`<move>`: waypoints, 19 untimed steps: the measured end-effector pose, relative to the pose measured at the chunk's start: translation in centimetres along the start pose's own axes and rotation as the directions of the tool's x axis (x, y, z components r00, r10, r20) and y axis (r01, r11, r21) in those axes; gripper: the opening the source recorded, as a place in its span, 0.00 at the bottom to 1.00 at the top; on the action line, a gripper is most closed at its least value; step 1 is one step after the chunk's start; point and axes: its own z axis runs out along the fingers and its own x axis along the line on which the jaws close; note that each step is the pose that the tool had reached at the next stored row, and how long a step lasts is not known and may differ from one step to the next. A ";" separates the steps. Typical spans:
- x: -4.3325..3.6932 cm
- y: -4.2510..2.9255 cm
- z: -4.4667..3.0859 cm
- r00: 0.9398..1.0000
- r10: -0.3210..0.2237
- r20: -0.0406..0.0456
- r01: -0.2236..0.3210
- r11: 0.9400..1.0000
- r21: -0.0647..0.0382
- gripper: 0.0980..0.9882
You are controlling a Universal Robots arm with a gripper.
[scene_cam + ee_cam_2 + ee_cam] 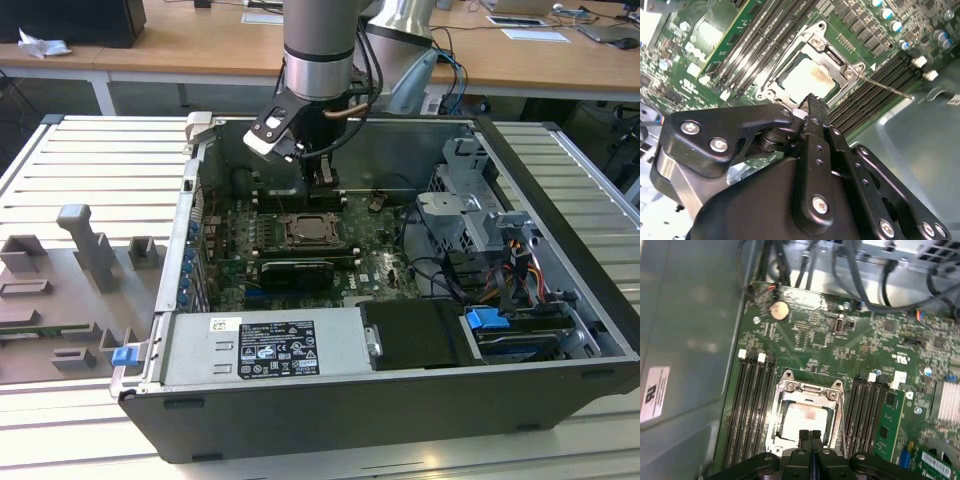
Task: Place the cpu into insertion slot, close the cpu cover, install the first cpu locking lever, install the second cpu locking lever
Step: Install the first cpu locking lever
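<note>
Pale silver-beige cpu [802, 420] with a brownish smudge; silver cpu cover [810, 388]; green motherboard [840, 347]; black memory slots [747, 405]; black hand [811, 434]; pale grey ribbed tabletop [90, 160].

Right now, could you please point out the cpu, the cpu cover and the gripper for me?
the cpu [802, 421], first wrist view, on its pale top.
the cpu cover [776, 417], first wrist view, on a side rail of its metal frame.
the gripper [810, 436], first wrist view, midway between its fingertips.

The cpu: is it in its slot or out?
In. The cpu lies flat inside the insertion slot, pale top facing up.
</note>
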 end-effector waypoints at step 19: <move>0.00 0.00 0.12 0.986 -0.169 -0.006 0.169 0.986 0.001 0.01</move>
